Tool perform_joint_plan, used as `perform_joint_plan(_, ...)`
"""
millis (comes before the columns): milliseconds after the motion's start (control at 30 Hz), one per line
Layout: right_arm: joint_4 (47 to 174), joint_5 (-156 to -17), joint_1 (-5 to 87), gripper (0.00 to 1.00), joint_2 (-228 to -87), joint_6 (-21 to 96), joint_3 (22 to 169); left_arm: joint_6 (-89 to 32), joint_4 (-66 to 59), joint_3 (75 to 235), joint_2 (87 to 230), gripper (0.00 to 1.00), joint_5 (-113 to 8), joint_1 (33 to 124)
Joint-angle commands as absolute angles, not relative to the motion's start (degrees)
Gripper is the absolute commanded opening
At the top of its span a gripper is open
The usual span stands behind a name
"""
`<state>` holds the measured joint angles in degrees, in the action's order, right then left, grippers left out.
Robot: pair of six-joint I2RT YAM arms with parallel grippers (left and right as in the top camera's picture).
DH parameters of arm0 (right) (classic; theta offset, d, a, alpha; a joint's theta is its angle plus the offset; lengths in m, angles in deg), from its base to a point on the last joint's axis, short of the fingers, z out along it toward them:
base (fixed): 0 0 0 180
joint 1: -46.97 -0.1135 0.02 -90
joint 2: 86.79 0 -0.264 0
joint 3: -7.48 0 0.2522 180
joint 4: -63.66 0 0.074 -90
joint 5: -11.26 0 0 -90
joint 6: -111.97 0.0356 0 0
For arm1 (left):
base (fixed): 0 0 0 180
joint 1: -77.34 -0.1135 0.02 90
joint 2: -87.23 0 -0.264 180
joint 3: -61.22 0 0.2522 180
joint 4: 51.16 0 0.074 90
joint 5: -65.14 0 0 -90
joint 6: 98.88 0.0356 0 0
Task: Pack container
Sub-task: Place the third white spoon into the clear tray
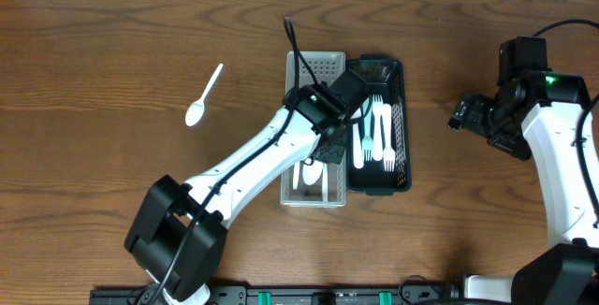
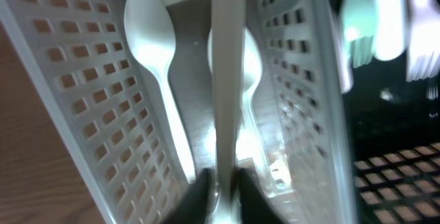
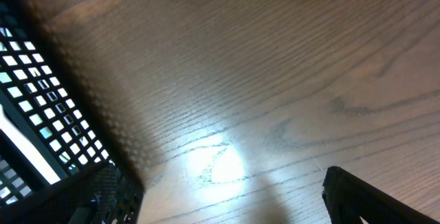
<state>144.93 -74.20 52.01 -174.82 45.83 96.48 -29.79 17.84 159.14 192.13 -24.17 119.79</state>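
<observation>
My left gripper is shut on the handle of a white plastic spoon and holds it over the white slotted container. Two more white spoons lie inside that container. In the overhead view the left gripper sits above the white container, next to the black slotted container that holds several white forks. One loose white spoon lies on the table at the left. My right gripper is open and empty over bare table, right of the black container.
The brown wooden table carries both containers side by side at its middle. The left arm reaches diagonally from the front left. The right arm stands at the right edge.
</observation>
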Motion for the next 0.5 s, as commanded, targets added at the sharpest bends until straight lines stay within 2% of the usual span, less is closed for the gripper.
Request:
perform_joint_plan(0,144.9,-73.6,52.3,0.99,-175.0,45.5,96.4,-30.6,18.7,162.3,189.0,0.79,-22.2,117.9)
perform_joint_plan(33,144.9,-73.6,52.3,0.99,-175.0,45.5,96.4,-30.1,19.1,163.4,188.1,0.92,-22.2,117.1)
perform_joint_plan(133,144.8,-73.6,52.3,0.99,-175.0,45.5,96.4,-25.2,19.1,165.9,184.2,1.0,-22.1,113.3)
perform_joint_plan(267,144.7,-73.6,52.3,0.99,-175.0,45.5,96.4,-19.3,19.2,166.1,180.6,0.98,-18.7,105.8)
perform_joint_plan(467,144.3,-73.6,52.3,0.99,-175.0,45.5,96.4,-9.0,20.0,165.4,182.4,0.98,-18.1,92.8)
